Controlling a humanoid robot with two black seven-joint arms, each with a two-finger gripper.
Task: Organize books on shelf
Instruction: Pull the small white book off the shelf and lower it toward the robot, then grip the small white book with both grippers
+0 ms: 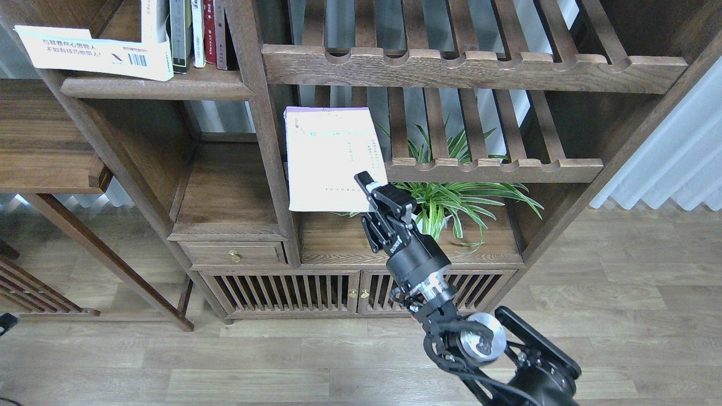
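My right gripper point(369, 189) is shut on the lower right corner of the pale lavender-white book point(330, 158), holding it in the air in front of the bookcase post, clear of the slatted rack. At top left, the large white book point(96, 53) with blue Chinese title lies flat on the dark-brown shelf point(158, 87). A black-edged book point(180, 34) stands upright beside it. The tip of my left gripper just shows at the left edge.
Thin white, red and dark upright spines point(208, 31) stand on the shelf's right end. Two slatted racks point(474, 67) with notched rails span the right. A green potted plant point(451, 197) sits under the lower rack. A drawer cabinet point(231, 254) stands below.
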